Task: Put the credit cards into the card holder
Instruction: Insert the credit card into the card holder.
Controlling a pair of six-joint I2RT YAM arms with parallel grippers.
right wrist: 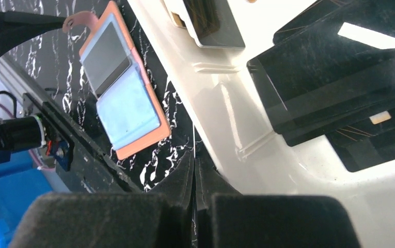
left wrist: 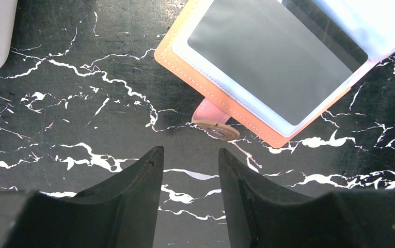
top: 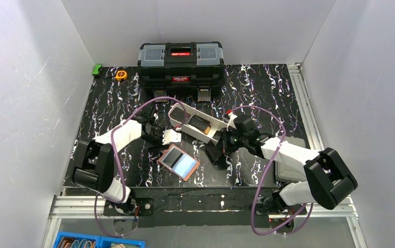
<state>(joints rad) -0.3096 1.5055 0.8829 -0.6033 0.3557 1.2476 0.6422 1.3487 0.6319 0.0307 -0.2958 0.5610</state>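
Card holder laid open flat on the black marbled counter, snap tab pointed toward the left claw, its jaws held apart and empty just short of the tab, right claw pressed together at the white tray's rim

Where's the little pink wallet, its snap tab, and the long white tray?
card holder (top: 178,161): top view, on its open clear pockets.
snap tab (left wrist: 217,129): left wrist view, on the round snap.
white tray (right wrist: 226,113): right wrist view, on its bare white surface.
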